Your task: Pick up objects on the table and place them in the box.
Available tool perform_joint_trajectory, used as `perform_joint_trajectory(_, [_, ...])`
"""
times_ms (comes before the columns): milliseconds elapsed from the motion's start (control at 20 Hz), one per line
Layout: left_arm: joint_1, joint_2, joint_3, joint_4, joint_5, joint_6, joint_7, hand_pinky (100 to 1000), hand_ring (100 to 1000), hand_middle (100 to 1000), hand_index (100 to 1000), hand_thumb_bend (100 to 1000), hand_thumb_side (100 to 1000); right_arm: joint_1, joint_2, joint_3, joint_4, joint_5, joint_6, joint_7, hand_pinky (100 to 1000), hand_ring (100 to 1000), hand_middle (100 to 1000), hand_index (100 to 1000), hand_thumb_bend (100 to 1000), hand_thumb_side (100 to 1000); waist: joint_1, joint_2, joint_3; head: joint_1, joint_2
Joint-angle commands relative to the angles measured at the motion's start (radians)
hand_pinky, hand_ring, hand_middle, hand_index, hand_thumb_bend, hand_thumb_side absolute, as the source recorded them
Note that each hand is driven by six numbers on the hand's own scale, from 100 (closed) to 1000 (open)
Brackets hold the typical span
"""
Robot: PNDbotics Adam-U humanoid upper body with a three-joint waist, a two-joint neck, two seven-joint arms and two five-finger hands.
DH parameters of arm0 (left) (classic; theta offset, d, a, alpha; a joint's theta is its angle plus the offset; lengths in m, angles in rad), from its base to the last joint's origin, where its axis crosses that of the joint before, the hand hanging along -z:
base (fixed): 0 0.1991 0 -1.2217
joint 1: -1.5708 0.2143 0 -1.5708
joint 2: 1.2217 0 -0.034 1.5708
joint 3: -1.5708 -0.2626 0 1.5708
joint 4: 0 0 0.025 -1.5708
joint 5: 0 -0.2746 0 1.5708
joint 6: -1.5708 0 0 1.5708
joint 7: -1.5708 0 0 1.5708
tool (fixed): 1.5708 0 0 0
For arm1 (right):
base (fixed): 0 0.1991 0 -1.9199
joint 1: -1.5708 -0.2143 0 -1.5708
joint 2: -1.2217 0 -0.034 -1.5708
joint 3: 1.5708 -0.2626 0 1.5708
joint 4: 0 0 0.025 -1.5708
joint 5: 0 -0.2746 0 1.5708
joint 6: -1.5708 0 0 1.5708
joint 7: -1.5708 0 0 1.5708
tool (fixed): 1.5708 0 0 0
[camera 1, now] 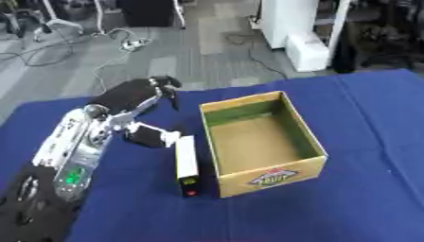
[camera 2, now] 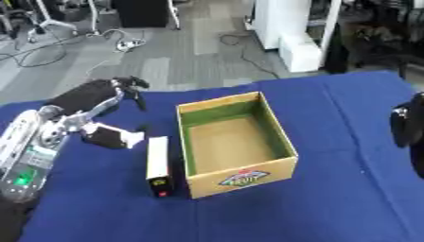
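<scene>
A long narrow device (camera 1: pixel 187 164), white on top with a black near end bearing a yellow and a red mark, lies on the blue cloth along the left wall of the cardboard box (camera 1: pixel 269 177). The box is open, green on its inner walls, has a logo on its front and holds nothing. My left hand (camera 1: pixel 132 94) hovers left of the box and beyond the device. Its dark fingers (camera 1: pixel 170 87) hang relaxed, and its thumb (camera 1: pixel 153 136) is held above and short of the device's far end. Nothing is held. A dark part of my right hand (camera 2: pixel 408 126) shows at the right edge of the right eye view.
The blue cloth (camera 1: pixel 364 198) covers the whole table. My left forearm (camera 1: pixel 75 156), silver with a green screen, lies across the near left. Beyond the table's far edge are grey floor, cables (camera 1: pixel 124 45) and a white cabinet (camera 1: pixel 306 47).
</scene>
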Motion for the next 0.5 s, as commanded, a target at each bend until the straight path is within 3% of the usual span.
perform_joint_trajectory(50, [-0.030, 0.049, -0.007, -0.010, -0.015, -0.023, -0.015, 940, 825, 885, 674, 100, 330, -0.004, -0.032, -0.004, -0.013, -0.012, -0.007, 0.022, 186, 331, 385, 473, 100, 1000, -0.002, -0.009, 0.000, -0.001, 0.001])
perform_joint_trajectory(300, [-0.049, 0.089, -0.022, 0.004, -0.029, -0.054, -0.051, 993, 875, 896, 682, 100, 310, -0.004, -0.034, -0.006, -0.013, -0.021, -0.002, 0.027, 186, 331, 385, 473, 100, 1000, 0.000, -0.011, -0.001, 0.000, 0.004])
perform_joint_trajectory(350, [-0.053, 0.101, -0.029, 0.011, -0.033, -0.062, -0.069, 1000, 930, 920, 706, 234, 356, -0.004, -0.035, -0.006, -0.013, -0.022, -0.002, 0.028, 186, 331, 385, 473, 100, 1000, 0.001, -0.011, -0.001, 0.001, 0.006])
perform_joint_trajectory(400, [-0.060, 0.114, -0.036, 0.019, -0.036, -0.071, -0.096, 1000, 949, 926, 710, 284, 370, -0.004, -0.036, -0.006, -0.013, -0.022, -0.001, 0.028, 187, 331, 385, 473, 100, 1000, 0.001, -0.011, -0.001, 0.001, 0.007])
perform_joint_trajectory(450, [-0.064, 0.117, -0.035, 0.019, -0.035, -0.076, -0.111, 1000, 934, 923, 709, 254, 364, -0.004, -0.036, -0.006, -0.013, -0.023, -0.001, 0.029, 187, 331, 385, 473, 100, 1000, 0.001, -0.012, -0.001, 0.001, 0.008])
perform_joint_trajectory(500, [-0.069, 0.131, -0.043, 0.024, -0.037, -0.086, -0.134, 1000, 975, 928, 712, 333, 382, -0.004, -0.037, -0.006, -0.013, -0.023, -0.001, 0.029, 187, 331, 385, 473, 100, 1000, 0.002, -0.012, -0.001, 0.001, 0.009])
